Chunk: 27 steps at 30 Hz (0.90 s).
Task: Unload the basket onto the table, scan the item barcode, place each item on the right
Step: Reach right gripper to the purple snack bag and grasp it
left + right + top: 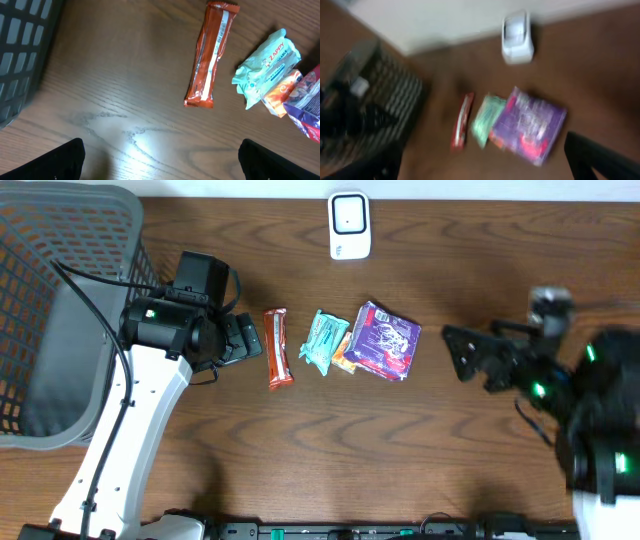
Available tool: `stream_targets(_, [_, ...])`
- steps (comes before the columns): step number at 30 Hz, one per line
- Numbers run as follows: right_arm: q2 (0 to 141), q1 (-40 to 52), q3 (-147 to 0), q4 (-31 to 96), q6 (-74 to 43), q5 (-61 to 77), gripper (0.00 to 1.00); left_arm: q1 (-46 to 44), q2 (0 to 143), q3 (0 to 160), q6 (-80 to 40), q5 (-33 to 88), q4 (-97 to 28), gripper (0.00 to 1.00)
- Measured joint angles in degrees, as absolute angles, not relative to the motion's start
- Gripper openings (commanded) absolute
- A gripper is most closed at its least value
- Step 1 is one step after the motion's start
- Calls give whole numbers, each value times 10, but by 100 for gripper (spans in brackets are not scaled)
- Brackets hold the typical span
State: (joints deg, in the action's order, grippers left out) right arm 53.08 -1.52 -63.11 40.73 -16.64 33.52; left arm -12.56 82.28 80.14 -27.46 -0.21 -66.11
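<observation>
Not started: left gripper (243,340) & right gripper (464,352) wide open w/o load; need to bring orange-red foil bar (278,348) to white plastic scanner (349,225).

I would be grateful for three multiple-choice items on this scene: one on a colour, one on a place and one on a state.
1. What colour is the bar?
A. red
B. green
C. white

2. Where is the scanner?
A. left of the bar
B. beyond the teal pack, toward the far edge
C. on top of the bar

3. How is the left gripper?
A. shut on the bar
B. open, holding nothing
C. shut on the scanner

Answers:
1 A: the wrapper shows red in both the overhead and left wrist views.
2 B: it stands alone past the pack, at the top of the overhead view.
3 B: in the left wrist view its fingers stand wide apart with only bare wood between them.
</observation>
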Motion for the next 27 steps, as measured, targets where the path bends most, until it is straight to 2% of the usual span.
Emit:
stream_targets(5, [655, -15, -646, 465, -138, 390, 99, -126, 823, 801, -275, -2, -661, 98])
stream_targets(14, [847, -7, -646, 496, -123, 401, 99, -126, 823, 801, -275, -2, -661, 98])
stream_targets(15, [867, -7, -646, 500, -123, 400, 98, -126, 823, 801, -274, -2, -661, 98])
stream_targets(16, [889, -7, -646, 502, -123, 399, 86, -126, 823, 801, -275, -2, -662, 98])
stream_targets(18, [924, -8, -646, 502, -121, 397, 80, -126, 823, 801, -275, -2, -661, 98])
stream_targets(23, [974, -8, -646, 472, -119, 391, 82, -126, 823, 801, -275, -2, -661, 98])
stream_targets(27, [994, -8, -646, 428, -116, 383, 75, -126, 823, 801, -275, -2, -661, 98])
